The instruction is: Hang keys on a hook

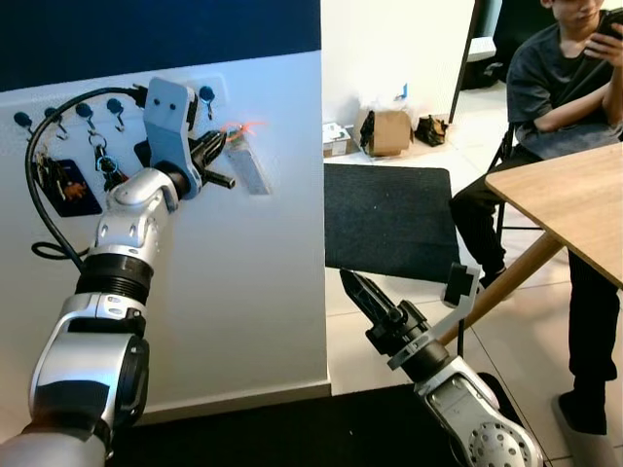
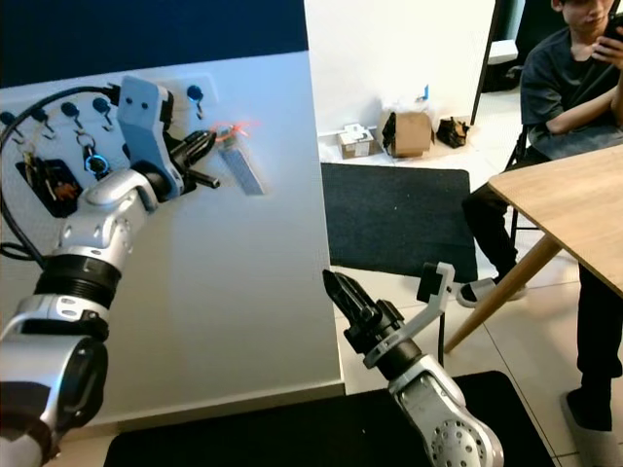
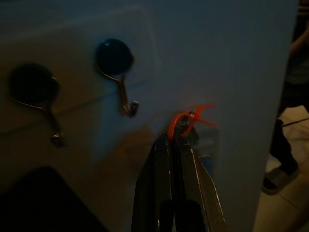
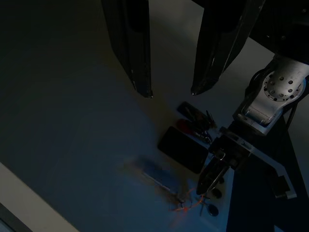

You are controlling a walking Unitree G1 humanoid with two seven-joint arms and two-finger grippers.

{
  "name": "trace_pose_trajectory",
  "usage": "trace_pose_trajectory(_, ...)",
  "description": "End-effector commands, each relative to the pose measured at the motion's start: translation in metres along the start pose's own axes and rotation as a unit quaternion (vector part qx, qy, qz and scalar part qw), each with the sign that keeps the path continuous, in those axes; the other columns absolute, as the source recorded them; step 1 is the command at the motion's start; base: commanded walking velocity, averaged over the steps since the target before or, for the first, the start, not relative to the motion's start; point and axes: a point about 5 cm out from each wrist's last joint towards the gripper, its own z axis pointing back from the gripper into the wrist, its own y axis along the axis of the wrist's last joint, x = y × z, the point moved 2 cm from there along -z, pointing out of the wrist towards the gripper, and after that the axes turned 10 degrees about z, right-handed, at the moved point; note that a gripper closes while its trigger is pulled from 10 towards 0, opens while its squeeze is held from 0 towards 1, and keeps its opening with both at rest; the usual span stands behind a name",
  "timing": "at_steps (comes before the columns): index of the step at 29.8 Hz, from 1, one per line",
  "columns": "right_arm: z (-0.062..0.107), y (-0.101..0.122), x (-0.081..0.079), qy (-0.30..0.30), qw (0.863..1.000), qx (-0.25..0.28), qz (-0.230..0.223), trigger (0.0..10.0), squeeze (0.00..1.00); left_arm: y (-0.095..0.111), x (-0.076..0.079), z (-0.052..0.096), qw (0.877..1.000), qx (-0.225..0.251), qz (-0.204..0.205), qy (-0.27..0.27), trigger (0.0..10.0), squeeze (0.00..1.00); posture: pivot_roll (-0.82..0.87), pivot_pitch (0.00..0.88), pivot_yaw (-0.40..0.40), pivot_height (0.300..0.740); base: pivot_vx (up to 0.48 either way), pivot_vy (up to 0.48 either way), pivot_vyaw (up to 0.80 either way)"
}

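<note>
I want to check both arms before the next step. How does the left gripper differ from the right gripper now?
The left gripper is raised against the white wall, near the hooks; the right gripper hangs low, away from the wall. The left gripper is shut on the orange key loop; the right gripper is open and holds nothing. Both have two long black fingers.

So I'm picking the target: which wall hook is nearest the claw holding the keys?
The rightmost hook, bare, just beside the left claw pinching the orange key loop; the others sit farther left.
</note>
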Motion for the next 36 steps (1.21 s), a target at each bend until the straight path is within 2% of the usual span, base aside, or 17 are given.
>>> trace_pose_trajectory(1, 0.0, -0.004, -0.001, 0.004, 1.0, -0.007, -0.005, 10.0, 0.0, 0.014, -0.007, -0.001, 0.999, 0.023, -0.015, 0.026, 10.0, 0.0, 0.01, 0.173, 0.114, 0.74, 0.0, 0.0, 0.0)
trace_pose_trajectory(4, 0.0, -0.003, -0.001, 0.003, 1.0, -0.007, -0.004, 10.0, 0.0, 0.024, -0.014, 0.001, 0.998, 0.048, -0.025, 0.046, 10.0, 0.0, 0.01, 0.171, 0.115, 0.74, 0.0, 0.0, 0.0)
trace_pose_trajectory(9, 0.001, -0.003, 0.0, 0.002, 1.0, -0.006, -0.003, 10.0, 0.0, 0.035, -0.015, 0.006, 0.996, 0.072, -0.049, 0.03, 10.0, 0.0, 0.01, 0.168, 0.114, 0.74, 0.0, 0.0, 0.0)
trace_pose_trajectory(17, 0.0, -0.003, 0.0, 0.006, 1.0, -0.008, -0.004, 10.0, 0.0, 0.029, -0.016, 0.007, 0.996, 0.053, -0.057, 0.032, 10.0, 0.0, 0.01, 0.163, 0.107, 0.74, 0.0, 0.0, 0.0)
trace_pose_trajectory(24, -0.002, -0.003, -0.001, 0.009, 1.0, -0.008, -0.004, 10.0, 0.0, 0.012, -0.019, 0.006, 0.996, 0.006, -0.079, 0.049, 10.0, 0.0, 0.01, 0.166, 0.106, 0.74, 0.0, 0.0, 0.0)
trace_pose_trajectory(28, -0.001, -0.003, -0.001, 0.007, 1.0, -0.008, -0.004, 10.0, 0.0, 0.006, -0.02, 0.003, 0.995, -0.016, -0.07, 0.064, 10.0, 0.0, 0.01, 0.169, 0.111, 0.74, 0.0, 0.0, 0.0)
trace_pose_trajectory(36, -0.001, -0.003, 0.0, 0.004, 1.0, -0.006, -0.003, 10.0, 0.0, 0.009, -0.028, -0.001, 0.993, -0.016, -0.053, 0.109, 10.0, 0.0, 0.01, 0.17, 0.116, 0.74, 0.0, 0.0, 0.0)
